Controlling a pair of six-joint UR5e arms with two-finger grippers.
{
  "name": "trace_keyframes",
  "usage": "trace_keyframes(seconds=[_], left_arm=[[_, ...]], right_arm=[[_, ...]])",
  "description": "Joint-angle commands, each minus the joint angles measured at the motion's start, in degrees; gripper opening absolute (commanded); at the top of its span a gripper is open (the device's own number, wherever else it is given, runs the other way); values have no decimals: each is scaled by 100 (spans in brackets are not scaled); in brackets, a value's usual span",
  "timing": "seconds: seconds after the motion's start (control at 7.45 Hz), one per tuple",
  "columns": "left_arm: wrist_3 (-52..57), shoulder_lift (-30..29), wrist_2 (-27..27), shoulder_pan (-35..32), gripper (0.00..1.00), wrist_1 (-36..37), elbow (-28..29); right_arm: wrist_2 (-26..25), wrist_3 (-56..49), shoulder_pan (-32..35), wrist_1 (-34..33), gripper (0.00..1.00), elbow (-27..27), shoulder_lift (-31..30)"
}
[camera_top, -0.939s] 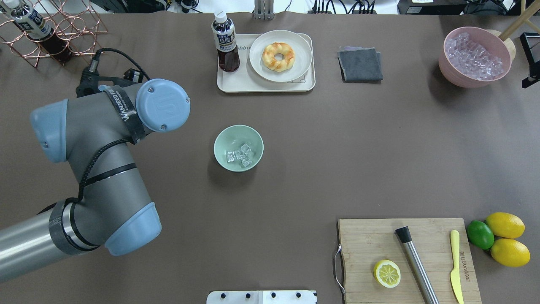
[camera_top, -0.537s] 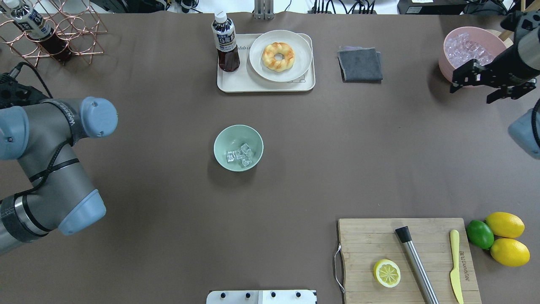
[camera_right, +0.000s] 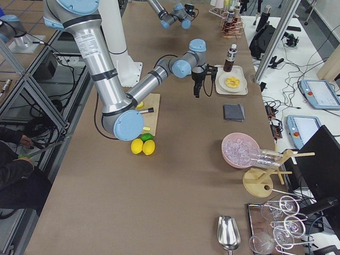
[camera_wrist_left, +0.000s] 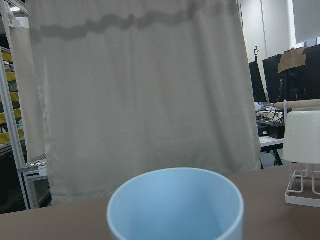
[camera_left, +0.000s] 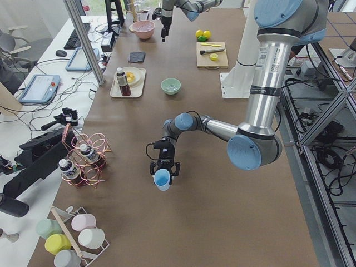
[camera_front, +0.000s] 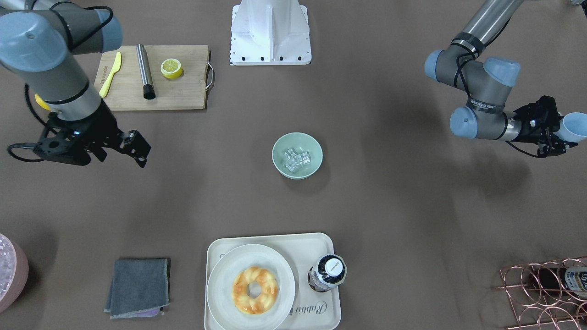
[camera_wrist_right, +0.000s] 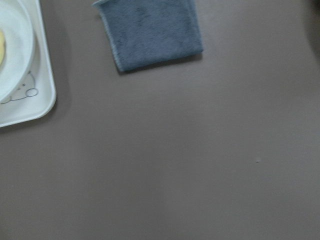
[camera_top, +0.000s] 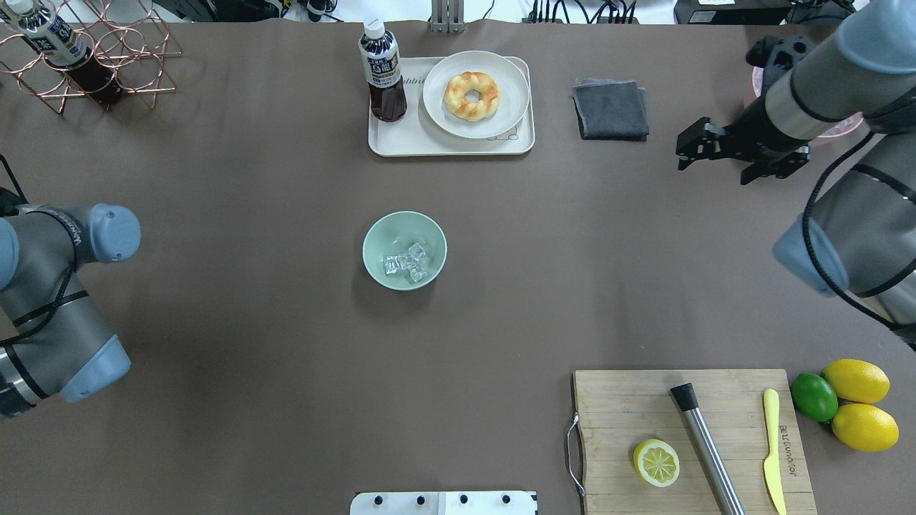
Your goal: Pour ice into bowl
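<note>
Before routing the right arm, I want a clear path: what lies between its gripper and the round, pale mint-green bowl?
In the overhead view, only bare brown table runs from the right gripper to the pale mint-green bowl.

A pale mint-green bowl [camera_top: 379, 236] of clear, colourless ice [camera_top: 406, 262] is shown on a plain brown table [camera_top: 286, 343], with a light blue cup [camera_wrist_left: 175, 210], a dark grey cloth [camera_top: 611, 108] and a pink container [camera_right: 234, 162].

Grey-silver arms [camera_top: 43, 343], pale blue joint caps [camera_top: 114, 232], thin black cables [camera_top: 814, 193].
</note>
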Motion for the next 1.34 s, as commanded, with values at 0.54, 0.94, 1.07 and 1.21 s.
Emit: trace_keyframes(seconds=[0.54,0.94,1.07,1.21], left_arm=[[225,-40,-62,54,60,-786,560],[191,-119,-62,116,73,-777,577],[190,-120,-62,133,76,-777,577],[199,-120,-71,194,90,-777,577]], right_arm=[[-1084,802,-1517,-656,99,-1045,2271],[-1760,1023,-2185,-594,99,-1976,3011],[-1893,1014,-2317,-568,99,-2031,3012],[-1946,997,-2388,-490,99,-2136,2995]])
